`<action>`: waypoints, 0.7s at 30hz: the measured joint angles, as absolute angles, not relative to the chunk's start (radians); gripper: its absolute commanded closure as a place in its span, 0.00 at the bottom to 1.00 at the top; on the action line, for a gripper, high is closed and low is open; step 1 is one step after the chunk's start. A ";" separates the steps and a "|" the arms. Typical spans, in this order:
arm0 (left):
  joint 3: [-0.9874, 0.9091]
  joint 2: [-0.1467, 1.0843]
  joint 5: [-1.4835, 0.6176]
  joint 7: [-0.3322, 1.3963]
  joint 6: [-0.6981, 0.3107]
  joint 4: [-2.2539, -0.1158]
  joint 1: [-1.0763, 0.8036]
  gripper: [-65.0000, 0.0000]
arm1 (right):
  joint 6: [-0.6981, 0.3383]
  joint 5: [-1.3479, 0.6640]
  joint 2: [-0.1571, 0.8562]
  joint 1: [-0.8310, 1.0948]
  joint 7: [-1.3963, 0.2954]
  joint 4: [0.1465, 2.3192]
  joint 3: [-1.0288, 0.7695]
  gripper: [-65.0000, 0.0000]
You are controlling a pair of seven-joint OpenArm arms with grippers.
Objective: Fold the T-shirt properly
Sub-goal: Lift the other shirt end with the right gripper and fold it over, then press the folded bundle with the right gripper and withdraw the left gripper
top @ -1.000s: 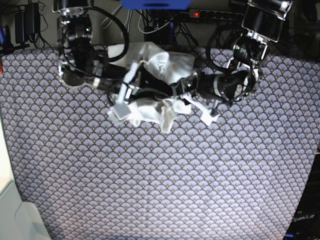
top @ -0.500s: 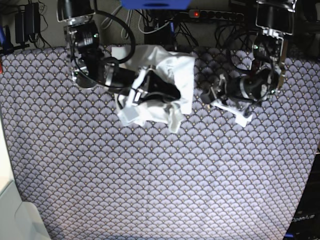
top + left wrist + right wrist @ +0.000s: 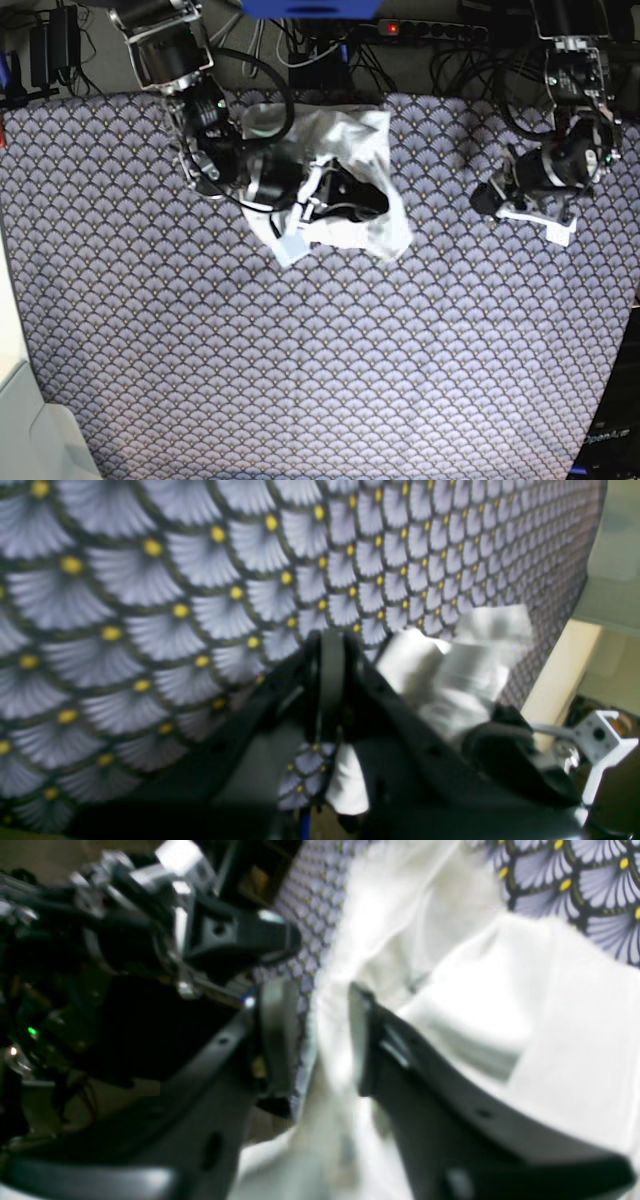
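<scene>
The white T-shirt lies crumpled at the back middle of the table. In the base view my right gripper reaches into the bunch from the left. The right wrist view shows its fingers apart, with a loose fold of the T-shirt running through the gap at the right gripper. My left gripper hovers over bare cloth well to the right of the shirt. In the left wrist view the left gripper is shut with nothing in it, and the T-shirt shows blurred behind it.
A scallop-patterned cloth covers the table. A power strip and cables run along the back edge. A white box stands at the front left corner and a dark unit at the front right.
My left gripper let go of the shirt, drew away to the right and shut. My right gripper opened while the bunched shirt shifted slightly right.
</scene>
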State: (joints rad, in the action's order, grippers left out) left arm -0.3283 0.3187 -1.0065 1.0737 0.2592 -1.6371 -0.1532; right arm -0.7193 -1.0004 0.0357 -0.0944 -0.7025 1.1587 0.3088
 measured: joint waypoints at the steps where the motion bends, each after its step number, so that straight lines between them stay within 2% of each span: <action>1: -0.334 0.319 -1.006 1.074 0.259 -1.637 -0.162 0.99 | -0.722 -1.001 0.035 -0.089 -0.701 1.159 0.309 0.61; 11: -0.339 0.318 -1.007 1.081 0.259 -1.636 -0.166 0.99 | -0.731 -0.998 0.038 -0.065 -0.705 1.188 0.306 0.59; 21: -0.339 0.318 -1.007 1.077 0.258 -1.635 -0.162 0.99 | -0.688 -0.952 0.120 0.084 -0.767 1.504 0.315 0.59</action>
State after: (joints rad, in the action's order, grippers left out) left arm -0.3386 0.3183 -1.0069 1.0767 0.2584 -1.6352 -0.1623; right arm -0.6880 -0.9524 0.1200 0.0837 -0.7666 1.5036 0.3153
